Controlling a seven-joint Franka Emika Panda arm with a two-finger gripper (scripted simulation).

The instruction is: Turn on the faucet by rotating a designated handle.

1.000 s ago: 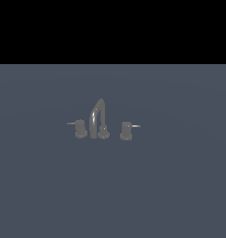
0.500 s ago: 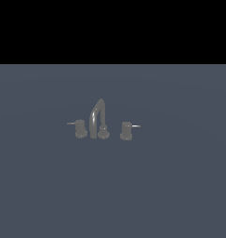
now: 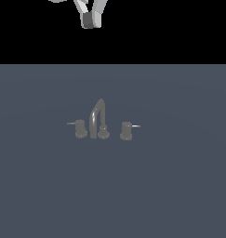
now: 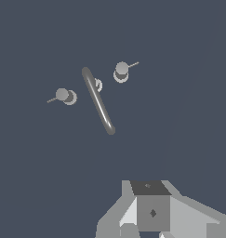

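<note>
The handle (image 3: 126, 130) stands on the flat grey bench (image 3: 179, 186), on the side of the arched spout (image 3: 97, 116) toward the exterior view's right, its thin bright lever rod (image 3: 136, 126) pointing away from the spout. It is untouched, so the task has not yet begun. On the spout's other side sits the twin knob (image 3: 80, 128), the same shape, with a duller lever pointing the opposite way. All three belong to the faucet (image 3: 101, 124), a small dark set near the middle of the bench.

The tool (image 3: 89, 19) hangs high above the spout, well apart from everything, and only its lower part enters the exterior view at the top edge. Whether it is parted or clenched I cannot tell; in the wrist view (image 4: 151, 211) only blocky grey housing shows, and it grasps nothing.

The main risk is picking the wrong knob: the two are near mirror images, and only the lever's brightness separates them. A second risk is the descent itself, since the tall spout stands between the knobs and a path straight down from here would likely strike its arch. The lever is thin, so a slightly offset approach could slip past it or push the knob without turning it.
</note>
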